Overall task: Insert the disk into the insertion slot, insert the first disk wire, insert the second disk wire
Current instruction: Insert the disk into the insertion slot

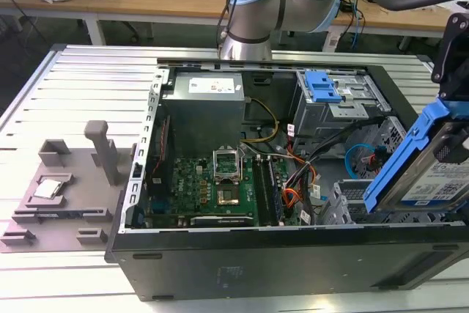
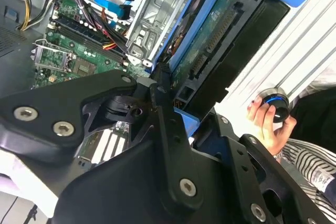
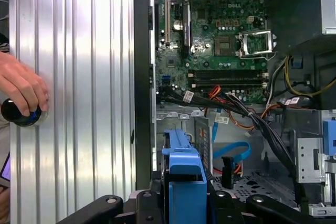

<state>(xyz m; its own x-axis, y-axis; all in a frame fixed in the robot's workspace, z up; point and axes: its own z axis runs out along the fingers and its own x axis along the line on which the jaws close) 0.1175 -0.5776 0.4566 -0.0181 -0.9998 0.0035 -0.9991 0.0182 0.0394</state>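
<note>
1 open computer case (image 1: 220,269) lies on its side on a ribbed metal table (image 1: 73,93) in the exterior view. At the case's end on the exterior view's right, the gripper (image 1: 448,144) is clamped on the disk (image 1: 429,181), holding it tilted above the case's rim with its blue carrier edge uppermost. Inside the case at that same end sits the insertion slot (image 1: 350,203), a perforated silver cage near the disk's lower end; the disk is not in it. A taller bay with a blue latch (image 1: 322,86) stands further back in the case. The motherboard (image 1: 212,181) lies in the case's middle, and a grey fixture tray (image 1: 58,196) rests outside the case on the exterior view's left. In the second wrist view, the black fingers (image 2: 160,98) grip the disk (image 2: 210,45) by its carrier, green circuit side showing. The insertion slot (image 2: 157,14) is just beside it within the case. Outside the case a person's hand (image 2: 264,121) rests on a black knob (image 2: 277,103). In the first wrist view, the fingers (image 3: 142,203) press on both sides of the disk (image 3: 184,171) at its blue handle. It stands over the case's insertion slot (image 3: 247,182), and the hand (image 3: 21,85) holds the knob (image 3: 18,114) beyond the case wall.
</note>
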